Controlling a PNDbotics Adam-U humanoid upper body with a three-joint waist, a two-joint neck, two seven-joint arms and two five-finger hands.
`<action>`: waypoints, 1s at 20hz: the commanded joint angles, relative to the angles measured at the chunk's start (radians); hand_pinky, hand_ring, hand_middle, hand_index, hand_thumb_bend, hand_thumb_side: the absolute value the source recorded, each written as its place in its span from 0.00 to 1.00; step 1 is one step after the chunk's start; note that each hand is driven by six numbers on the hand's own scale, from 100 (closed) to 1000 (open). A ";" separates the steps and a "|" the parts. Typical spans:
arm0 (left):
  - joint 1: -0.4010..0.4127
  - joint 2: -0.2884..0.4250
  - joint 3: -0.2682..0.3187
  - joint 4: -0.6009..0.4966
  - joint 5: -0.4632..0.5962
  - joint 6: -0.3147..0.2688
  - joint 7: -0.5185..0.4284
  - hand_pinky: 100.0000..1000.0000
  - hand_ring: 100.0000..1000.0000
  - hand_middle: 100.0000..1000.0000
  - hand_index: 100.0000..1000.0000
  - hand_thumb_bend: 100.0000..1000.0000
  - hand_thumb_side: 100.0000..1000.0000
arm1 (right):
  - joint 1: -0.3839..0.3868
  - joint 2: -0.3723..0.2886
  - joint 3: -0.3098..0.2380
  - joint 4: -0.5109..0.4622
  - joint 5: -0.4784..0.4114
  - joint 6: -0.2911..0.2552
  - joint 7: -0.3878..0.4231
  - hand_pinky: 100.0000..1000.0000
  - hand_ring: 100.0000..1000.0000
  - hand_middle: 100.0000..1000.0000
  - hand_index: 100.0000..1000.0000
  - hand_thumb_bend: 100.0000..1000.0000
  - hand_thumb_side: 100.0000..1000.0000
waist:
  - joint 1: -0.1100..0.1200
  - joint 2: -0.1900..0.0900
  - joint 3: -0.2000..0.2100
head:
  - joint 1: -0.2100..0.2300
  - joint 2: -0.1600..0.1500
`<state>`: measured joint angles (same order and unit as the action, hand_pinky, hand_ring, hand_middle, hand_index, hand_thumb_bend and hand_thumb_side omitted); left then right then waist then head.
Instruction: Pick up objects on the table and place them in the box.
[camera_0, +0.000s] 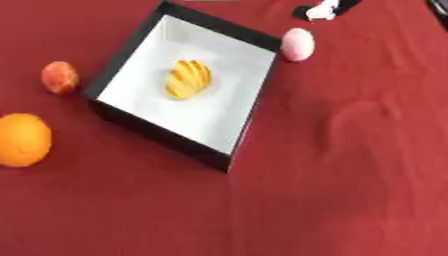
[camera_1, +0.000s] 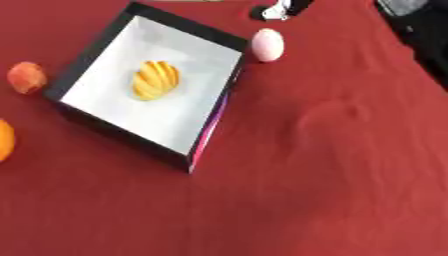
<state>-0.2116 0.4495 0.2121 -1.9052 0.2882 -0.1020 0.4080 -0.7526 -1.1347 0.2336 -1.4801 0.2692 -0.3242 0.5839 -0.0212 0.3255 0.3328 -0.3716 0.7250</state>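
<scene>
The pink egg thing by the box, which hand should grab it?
Probably the right hand. The pink egg-shaped thing lies just off the box's right wall, on the robot's right side. Only the tip of a gripper shows at the top edge of both views, so this is only a guess.

A staged test setup, more lab than home: a table (camera_0: 350, 200) draped in plain red cloth, a black box (camera_0: 131, 47) with a white floor, a few fruit-like props around it.
</scene>
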 joint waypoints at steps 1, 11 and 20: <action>-0.010 0.034 0.002 -0.009 -0.005 -0.001 -0.007 0.86 0.78 0.77 0.78 0.05 0.75 | 0.014 -0.059 -0.028 -0.002 0.012 -0.002 -0.001 0.91 0.86 0.81 0.88 0.23 0.24 | 0.003 -0.007 0.002 | -0.002 -0.018; -0.021 0.025 -0.007 -0.012 -0.001 0.000 -0.019 0.86 0.78 0.77 0.78 0.05 0.76 | 0.007 -0.010 -0.037 0.141 0.092 0.002 -0.027 0.92 0.85 0.80 0.89 0.22 0.25 | 0.002 0.011 0.016 | -0.010 -0.041; -0.027 0.016 -0.007 -0.013 0.001 0.001 -0.023 0.86 0.79 0.77 0.78 0.05 0.77 | -0.007 0.032 -0.040 0.230 0.134 -0.018 -0.030 0.92 0.85 0.80 0.89 0.20 0.29 | -0.002 0.041 0.031 | -0.014 -0.056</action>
<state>-0.2292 0.4474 0.1999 -1.9054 0.2893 -0.0989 0.3896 -0.7441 -1.0781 0.2138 -1.2569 0.3950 -0.3359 0.5543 -0.0211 0.3674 0.3640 -0.3818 0.6830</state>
